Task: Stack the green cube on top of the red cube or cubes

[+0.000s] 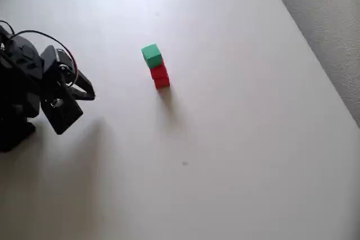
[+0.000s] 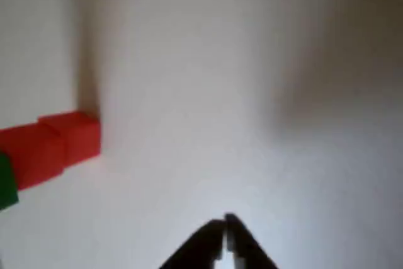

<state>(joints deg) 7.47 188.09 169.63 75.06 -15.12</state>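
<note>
In the overhead view the green cube (image 1: 151, 55) sits on top of two red cubes (image 1: 160, 76), which form one upright column on the white table. My black gripper (image 1: 91, 94) is far to the left of the column, its fingers drawn together with nothing between them. In the wrist view the column lies sideways at the left edge: the red cubes (image 2: 53, 146) and a sliver of the green cube (image 2: 6, 184). The gripper (image 2: 225, 223) shows at the bottom with its tips touching, well apart from the cubes.
The white table (image 1: 236, 139) stretches open to the right and below the column. Its right edge runs diagonally at the top right, with grey floor (image 1: 332, 21) beyond. The arm's black body (image 1: 22, 94) stands at the left edge.
</note>
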